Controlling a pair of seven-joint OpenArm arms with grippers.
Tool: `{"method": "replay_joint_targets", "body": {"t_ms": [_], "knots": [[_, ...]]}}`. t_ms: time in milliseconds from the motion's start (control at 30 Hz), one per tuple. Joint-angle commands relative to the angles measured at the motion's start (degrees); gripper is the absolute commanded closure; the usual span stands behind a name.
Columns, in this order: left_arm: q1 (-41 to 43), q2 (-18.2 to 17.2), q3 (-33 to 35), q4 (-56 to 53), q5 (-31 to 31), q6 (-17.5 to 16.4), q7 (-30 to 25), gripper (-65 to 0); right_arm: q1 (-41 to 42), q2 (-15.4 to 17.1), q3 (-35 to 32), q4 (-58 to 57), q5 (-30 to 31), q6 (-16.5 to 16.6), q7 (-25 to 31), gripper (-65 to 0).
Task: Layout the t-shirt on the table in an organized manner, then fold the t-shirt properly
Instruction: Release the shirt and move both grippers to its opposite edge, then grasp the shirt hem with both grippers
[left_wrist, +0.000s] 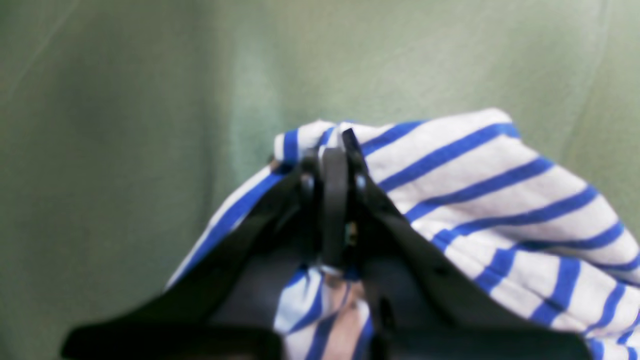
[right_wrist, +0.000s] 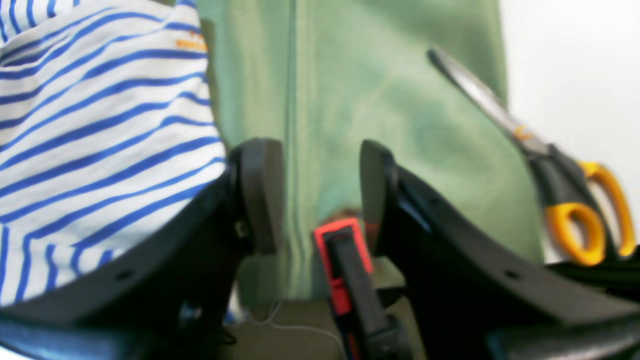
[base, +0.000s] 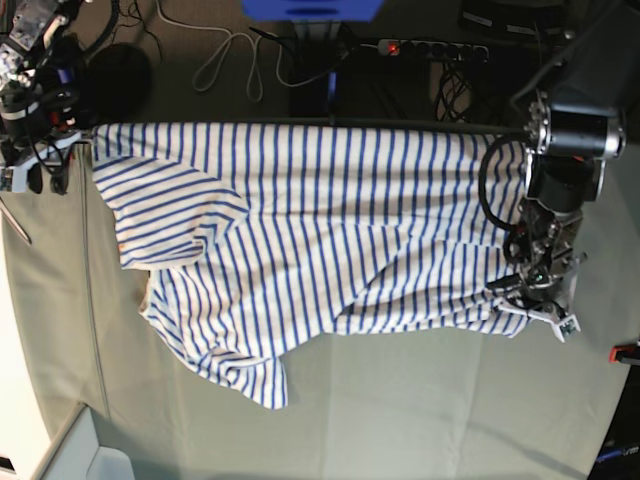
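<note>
The white t-shirt (base: 320, 240) with blue stripes lies spread and rumpled across the green table (base: 400, 410), one sleeve folded over at the left. In the base view my left gripper (base: 535, 300) is at the shirt's right edge. The left wrist view shows that gripper (left_wrist: 332, 145) shut on a bunched fold of the t-shirt (left_wrist: 500, 200) on the table (left_wrist: 125, 125). My right gripper (right_wrist: 317, 192) stands open with nothing between its fingers, beside the t-shirt (right_wrist: 100, 125), which lies lower than its left finger. It sits at the table's far left corner (base: 30, 165).
A red clamp (right_wrist: 340, 250) grips the table edge just below my right gripper. Scissors (right_wrist: 565, 200) with orange handles lie by that edge. Another red clamp (base: 625, 352) is at the right edge. Cables and a power strip (base: 430, 47) lie beyond the table.
</note>
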Motion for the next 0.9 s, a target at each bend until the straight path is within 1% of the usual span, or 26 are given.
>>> {"method": "replay_joint_targets", "body": {"t_ms": [0, 100, 167, 267, 400, 500, 533, 600, 733, 867], "knots": [[-1.9, -0.88, -0.2, 2.67, 0.19, 0.31, -1.4, 0.0, 0.13, 0.6, 0.17, 1.02, 0.79, -0.01, 1.4, -26.0], [-0.93, -1.23, -0.2, 8.65, 0.19, 0.66, -1.22, 0.0, 0.21, 0.6, 0.17, 1.19, 0.79, -0.01, 1.4, -26.0], [0.12, -2.55, -0.2, 13.22, 0.19, 0.66, -1.22, 0.0, 0.3, 0.6, 0.17, 1.19, 0.79, -0.01, 1.4, -26.0], [1.53, -3.26, -0.2, 17.88, 0.19, 0.75, -1.22, 0.0, 2.94, 0.34, 0.52, 1.02, 0.79, -0.01, 1.4, -26.0], [3.11, -3.87, -0.2, 19.9, 0.19, 0.75, -1.22, 0.0, 6.98, -0.01, 0.26, 0.84, 0.79, -0.01, 1.4, -26.0], [3.46, -3.96, -0.2, 19.55, 0.19, 0.75, -1.22, 0.0, 12.35, -1.24, 0.17, 0.4, 0.79, -0.01, 1.4, -26.0], [3.46, -3.96, -0.2, 19.55, 0.19, 0.75, -1.22, 0.0, 14.63, -1.51, 0.08, -0.92, 0.7, -0.01, 1.4, -26.0], [3.55, -4.05, -0.2, 19.55, 0.19, 0.75, -1.22, 0.0, 19.12, -0.98, -1.06, -4.87, 0.53, -0.01, 1.4, -26.0], [4.25, -4.4, -0.2, 19.55, 0.19, 0.75, -1.22, 0.0, 27.47, 1.13, -4.66, -16.57, -6.77, -0.01, 1.57, -26.0], [4.25, -5.19, -0.2, 19.55, 0.19, 0.75, -1.22, 0.0, 36.35, 2.71, -7.39, -30.72, -12.31, -0.01, 1.75, -26.6]]}}
